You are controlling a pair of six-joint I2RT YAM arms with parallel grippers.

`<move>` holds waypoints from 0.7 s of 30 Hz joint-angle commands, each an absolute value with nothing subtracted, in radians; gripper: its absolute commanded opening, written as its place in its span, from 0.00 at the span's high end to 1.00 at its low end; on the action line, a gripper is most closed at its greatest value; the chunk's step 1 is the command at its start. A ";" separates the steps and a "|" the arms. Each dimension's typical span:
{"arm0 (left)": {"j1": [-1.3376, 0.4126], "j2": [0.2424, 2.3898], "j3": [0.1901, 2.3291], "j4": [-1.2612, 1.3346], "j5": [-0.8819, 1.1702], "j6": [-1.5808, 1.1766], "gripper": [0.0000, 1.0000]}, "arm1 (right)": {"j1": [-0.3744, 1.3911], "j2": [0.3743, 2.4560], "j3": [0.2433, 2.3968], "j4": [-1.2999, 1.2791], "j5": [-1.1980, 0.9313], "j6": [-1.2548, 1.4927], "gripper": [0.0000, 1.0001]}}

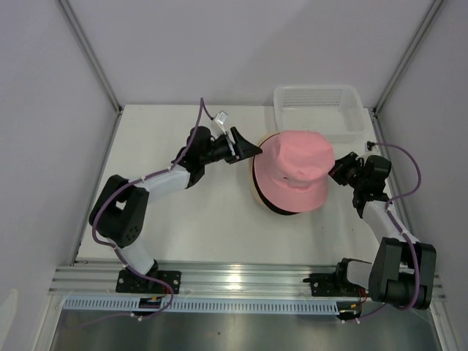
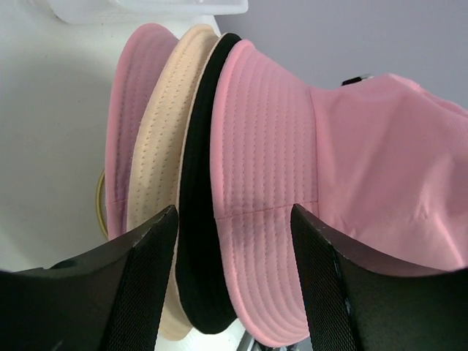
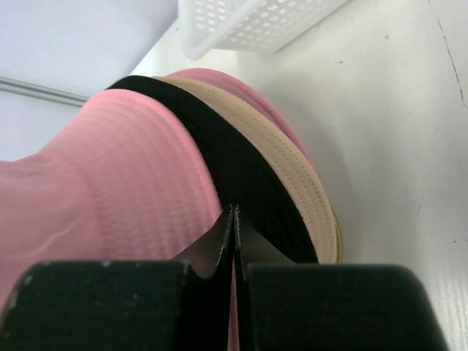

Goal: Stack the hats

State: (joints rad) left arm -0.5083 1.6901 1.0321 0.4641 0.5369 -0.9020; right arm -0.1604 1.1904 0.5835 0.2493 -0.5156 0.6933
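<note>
Four hats sit stacked in one pile at mid-table. The top pink hat [image 1: 296, 168] covers the rest. In the left wrist view the brims show in layers: top pink [image 2: 263, 146], black [image 2: 201, 219], beige [image 2: 161, 146], bottom pink [image 2: 128, 110]. My left gripper [image 1: 251, 150] is open at the pile's left edge, and the black and top pink brim edges lie between its fingers [image 2: 234, 212]. My right gripper [image 1: 335, 172] is shut at the pile's right side, with its tips [image 3: 234, 208] where the pink brim [image 3: 146, 168] meets the black brim [image 3: 241, 168]. The beige brim [image 3: 300, 183] lies below those.
A clear plastic bin [image 1: 355, 110] stands at the back right, close behind the pile. A gold wire rim [image 2: 101, 197] peeks out under the hats. Grey walls close in the table on the left, right and back.
</note>
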 commanded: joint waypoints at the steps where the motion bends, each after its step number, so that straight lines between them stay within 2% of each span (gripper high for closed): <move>1: -0.511 1.706 1.025 0.600 0.575 -0.963 0.34 | -0.153 1.218 0.598 0.276 -0.486 0.657 1.00; 11: -0.525 1.715 1.012 0.637 0.617 -1.000 0.44 | -0.150 1.212 0.618 0.258 -0.463 0.646 1.00; 13: -0.525 1.717 0.999 0.640 0.617 -1.011 0.43 | -0.146 1.215 0.620 0.259 -0.463 0.646 1.00; 17: -0.525 1.694 0.959 0.594 0.611 -1.006 0.36 | -0.140 1.212 0.623 0.230 -0.460 0.637 1.00; 21: -0.523 1.663 0.911 0.618 0.612 -1.049 0.36 | -0.141 1.193 0.626 0.206 -0.454 0.649 1.00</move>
State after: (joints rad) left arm -0.5179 1.7123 0.9470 0.5743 0.5907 -1.0149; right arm -0.1459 1.2194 0.5900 0.2218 -0.4717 0.6621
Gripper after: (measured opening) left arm 0.644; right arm 0.003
